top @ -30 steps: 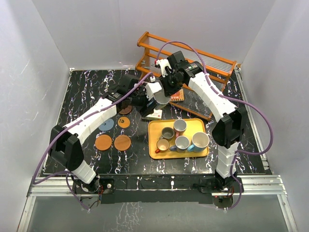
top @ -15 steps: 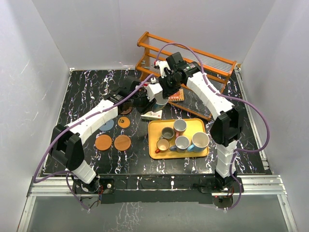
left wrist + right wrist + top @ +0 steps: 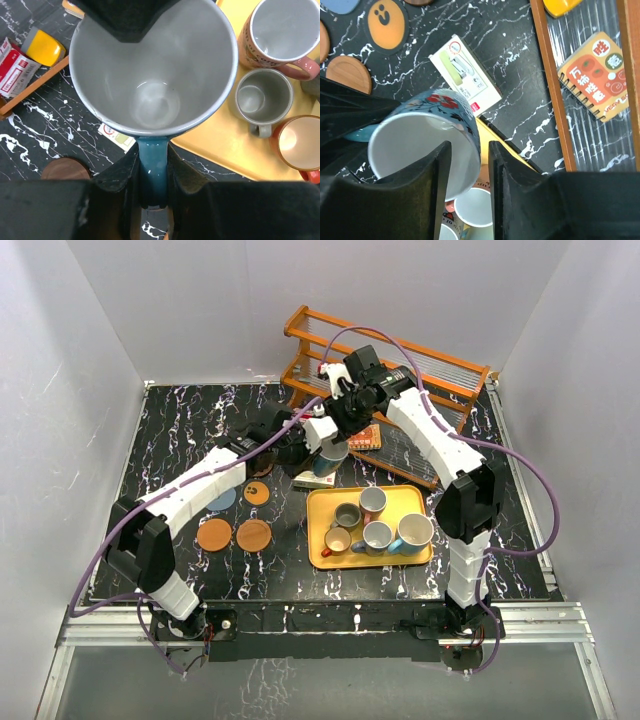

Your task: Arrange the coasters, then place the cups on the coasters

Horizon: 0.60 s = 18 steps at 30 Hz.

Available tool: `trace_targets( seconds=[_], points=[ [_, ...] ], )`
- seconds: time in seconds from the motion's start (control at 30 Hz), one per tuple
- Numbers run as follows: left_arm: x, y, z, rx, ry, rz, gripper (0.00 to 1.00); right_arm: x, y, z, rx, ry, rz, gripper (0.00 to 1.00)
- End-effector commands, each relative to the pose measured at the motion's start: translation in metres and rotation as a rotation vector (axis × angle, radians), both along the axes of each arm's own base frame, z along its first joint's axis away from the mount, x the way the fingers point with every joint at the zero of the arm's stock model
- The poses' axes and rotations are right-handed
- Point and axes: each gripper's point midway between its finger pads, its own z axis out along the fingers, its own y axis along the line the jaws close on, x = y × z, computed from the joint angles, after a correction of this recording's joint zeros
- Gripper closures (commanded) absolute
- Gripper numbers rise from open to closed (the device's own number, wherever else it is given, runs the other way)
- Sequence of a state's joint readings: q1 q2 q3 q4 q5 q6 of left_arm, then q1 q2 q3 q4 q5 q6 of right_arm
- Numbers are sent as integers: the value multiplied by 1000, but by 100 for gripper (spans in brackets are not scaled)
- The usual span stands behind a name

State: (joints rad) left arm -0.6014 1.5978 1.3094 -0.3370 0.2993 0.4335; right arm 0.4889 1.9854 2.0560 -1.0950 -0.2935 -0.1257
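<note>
At the left of the counter [image 3: 170, 440] we see the coasters [image 3: 253, 535] lying flat. Right of them, the left claw [image 3: 152, 175] is clenched on the handle [image 3: 152, 150] of the blue mug [image 3: 150, 75], with one finger on each side and the gap nearly closed. The blue mug is near the counter's middle, just far of the small box [image 3: 315, 480] and far-left of the tray [image 3: 320, 510]. We cannot tell whether it touches the counter. Its mouth faces up and its long axis is roughly upright. Its handle points left, into the left claw. The right claw [image 3: 470, 165] straddles the rim, one finger inside and one outside. Its fingers are parted wider than the wall, so it is released, not gripping. At the right, five mugs [image 3: 412, 530] stand upright on the tray.
</note>
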Motion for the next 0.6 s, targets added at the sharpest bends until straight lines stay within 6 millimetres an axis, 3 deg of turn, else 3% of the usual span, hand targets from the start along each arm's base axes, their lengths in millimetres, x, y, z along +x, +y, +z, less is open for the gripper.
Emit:
trace_targets(
  seconds=[0.0,0.17,0.27,0.57],
  points=[
    [1,-3,30,-65,-64,-16,100,12,7,49,97,-129,45,62],
    [6,7,37,-100,-64,8,100,19,-8,63,130,-142,34,54],
    [12,23,43,-124,-68,39,100,23,-20,68,144,-149,18,53],
    [38,116,52,-203,-87,233,100,12,-35,87,211,-225,91,52]
  ],
)
